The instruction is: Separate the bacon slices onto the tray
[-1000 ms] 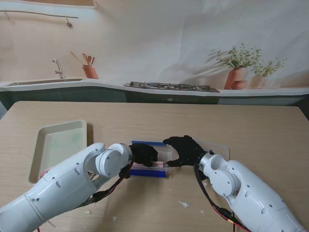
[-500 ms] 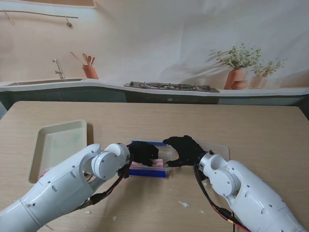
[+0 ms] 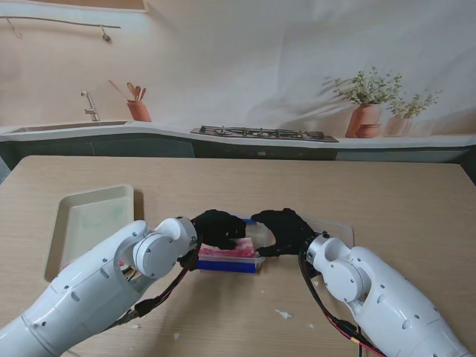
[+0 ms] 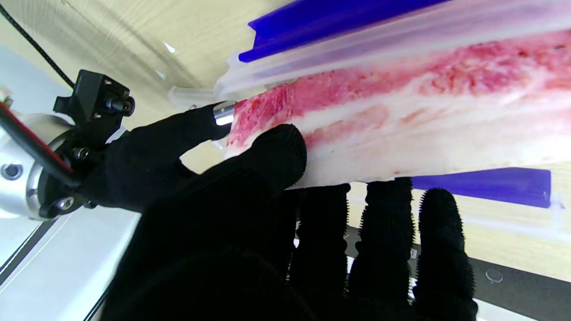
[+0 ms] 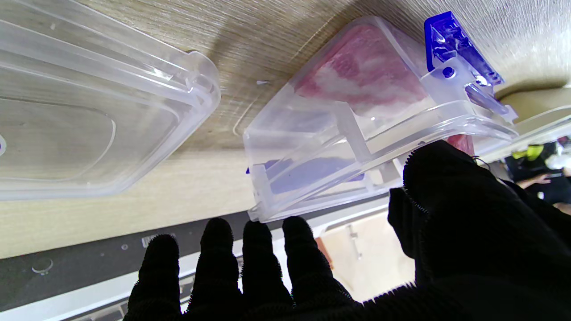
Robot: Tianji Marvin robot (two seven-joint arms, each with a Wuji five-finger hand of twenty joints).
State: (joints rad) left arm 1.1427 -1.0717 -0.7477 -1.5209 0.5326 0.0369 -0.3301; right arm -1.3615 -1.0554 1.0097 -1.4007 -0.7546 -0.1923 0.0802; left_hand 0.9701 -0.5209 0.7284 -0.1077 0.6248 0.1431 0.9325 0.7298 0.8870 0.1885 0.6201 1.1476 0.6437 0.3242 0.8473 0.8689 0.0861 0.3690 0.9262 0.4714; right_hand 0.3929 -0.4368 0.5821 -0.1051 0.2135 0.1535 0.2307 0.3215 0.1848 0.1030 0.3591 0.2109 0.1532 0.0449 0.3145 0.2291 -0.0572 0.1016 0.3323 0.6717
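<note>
Since the earlier frame, left robot hand [image 3: 221,227] had raised the pinched bacon [image 4: 401,116] in the box [image 5: 357,147], right robot hand [image 3: 282,229] resting open against its end; tray [image 3: 74,223] already holding some bacon.

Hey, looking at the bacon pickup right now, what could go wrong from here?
The left hand pinches only the end of the bacon; the slices look stuck together, so several may lift at once, or the end may slip free.

The right hand steadies the clear box only at one rim, so the box might tip or slide.

The tray lies off to the left, so the bacon could drop on the way.
</note>
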